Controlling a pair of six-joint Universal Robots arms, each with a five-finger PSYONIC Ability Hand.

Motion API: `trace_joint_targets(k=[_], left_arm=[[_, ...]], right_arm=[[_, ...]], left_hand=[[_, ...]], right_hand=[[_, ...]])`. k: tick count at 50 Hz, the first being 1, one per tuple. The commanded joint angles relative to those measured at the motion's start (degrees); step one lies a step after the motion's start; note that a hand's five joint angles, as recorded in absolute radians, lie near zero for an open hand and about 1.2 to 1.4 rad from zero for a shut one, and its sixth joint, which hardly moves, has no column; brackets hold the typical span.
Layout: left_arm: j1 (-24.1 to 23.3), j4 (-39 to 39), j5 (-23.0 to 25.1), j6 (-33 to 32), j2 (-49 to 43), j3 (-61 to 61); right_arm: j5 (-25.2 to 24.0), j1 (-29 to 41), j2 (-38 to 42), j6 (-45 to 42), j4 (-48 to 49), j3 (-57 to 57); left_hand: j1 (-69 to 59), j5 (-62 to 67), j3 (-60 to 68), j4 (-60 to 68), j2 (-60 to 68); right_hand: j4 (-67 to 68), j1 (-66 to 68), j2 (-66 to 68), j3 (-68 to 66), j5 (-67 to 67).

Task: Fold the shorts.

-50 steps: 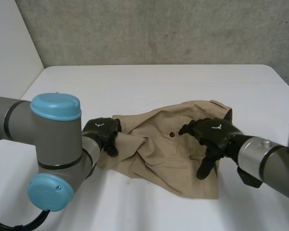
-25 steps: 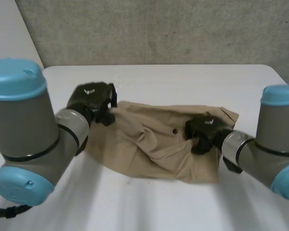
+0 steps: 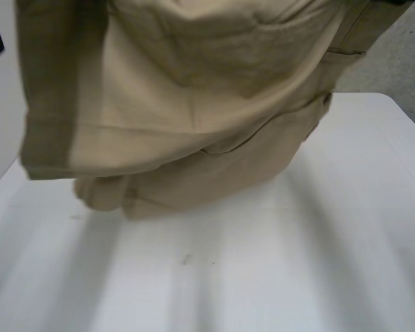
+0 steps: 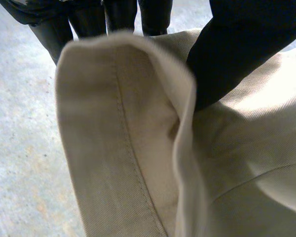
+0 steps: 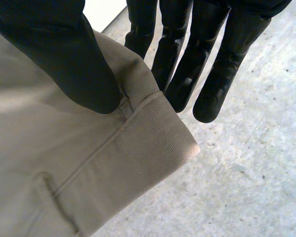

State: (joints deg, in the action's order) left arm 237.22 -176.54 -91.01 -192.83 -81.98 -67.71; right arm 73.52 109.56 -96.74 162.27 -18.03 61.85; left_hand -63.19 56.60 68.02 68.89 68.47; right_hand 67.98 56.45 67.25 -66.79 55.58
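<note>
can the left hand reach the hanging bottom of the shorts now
Probably not: the left hand is pinching a hemmed edge of the shorts up high, so it is occupied.

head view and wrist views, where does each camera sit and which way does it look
Head view: between and behind the arms, looking down at the white table; shorts hang close before it.
Left wrist view: on that wrist, looking along the palm; left hand pinches a hemmed edge.
Right wrist view: on that wrist, along the palm; right hand pinches a banded corner.
Shared: both wrist views show pinched shorts with grey concrete behind.
</note>
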Motion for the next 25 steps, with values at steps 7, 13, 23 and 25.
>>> trace_joint_targets(k=[7, 13, 23, 25], left_arm=[[3.5, 0.1, 0.0, 0.3, -13.3, 1.3], [7.0, -0.4, 0.0, 0.0, -25.7, 7.4], [11.6, -2.5, -2.9, -0.3, -46.8, 28.4], [12.3, -2.6, -3.9, -0.3, -50.4, 32.2]], right_arm=[[0.9, 0.8, 14.3, 0.6, 0.2, -1.6], [5.1, 2.3, 26.5, 0.6, 1.8, -8.6], [8.7, 6.9, 45.5, 0.2, 26.0, -19.7], [7.5, 7.2, 47.8, 0.2, 29.3, -20.1]], left_hand=[[-16.8, 13.4, 12.0, 11.1, 11.5], [-16.8, 13.4, 12.0, 11.1, 11.5], [-3.2, -0.2, -1.6, -2.5, -2.0], [1.1, -4.6, -6.0, -6.8, -6.4]], right_hand=[[12.0, 23.5, 12.7, -13.2, 14.4], [12.0, 23.5, 12.7, -13.2, 14.4], [12.0, 23.5, 12.7, -13.2, 14.4], [-12.6, -1.1, -11.9, 11.5, -10.3]])
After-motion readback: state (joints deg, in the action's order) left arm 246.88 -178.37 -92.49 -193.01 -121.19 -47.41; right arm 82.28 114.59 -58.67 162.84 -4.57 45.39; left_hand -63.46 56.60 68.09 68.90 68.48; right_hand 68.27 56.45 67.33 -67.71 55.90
